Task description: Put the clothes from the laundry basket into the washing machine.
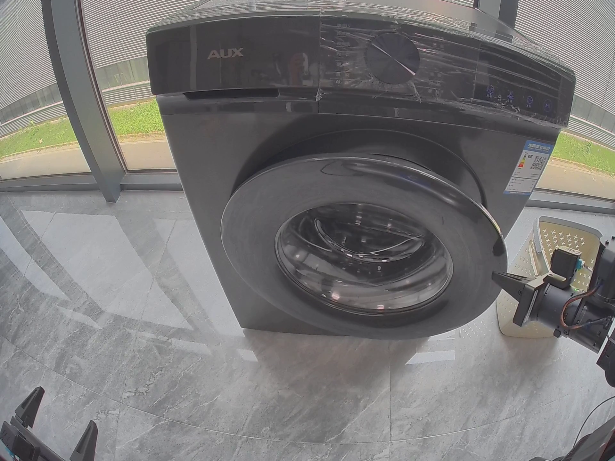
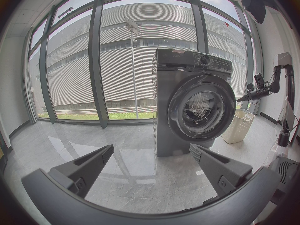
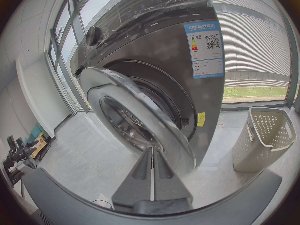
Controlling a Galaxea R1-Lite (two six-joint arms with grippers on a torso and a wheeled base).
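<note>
Right of the washing machine [image 1: 211, 161] stands the laundry basket [image 1: 567, 238], just beyond the right gripper [image 1: 501, 278], whose closed fingers point at the ajar door [image 1: 256, 238]; the open-fingered left gripper [image 1: 62, 411] hangs well apart, near-left.

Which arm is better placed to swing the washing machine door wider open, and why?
Right. The right tool is by the door's free edge, beside the laundry basket; the left tool hangs low, far off.

Grey washing machine [image 1: 211, 155], door [image 1: 256, 238] ajar; cream laundry basket [image 1: 564, 238] upright beside it
</note>
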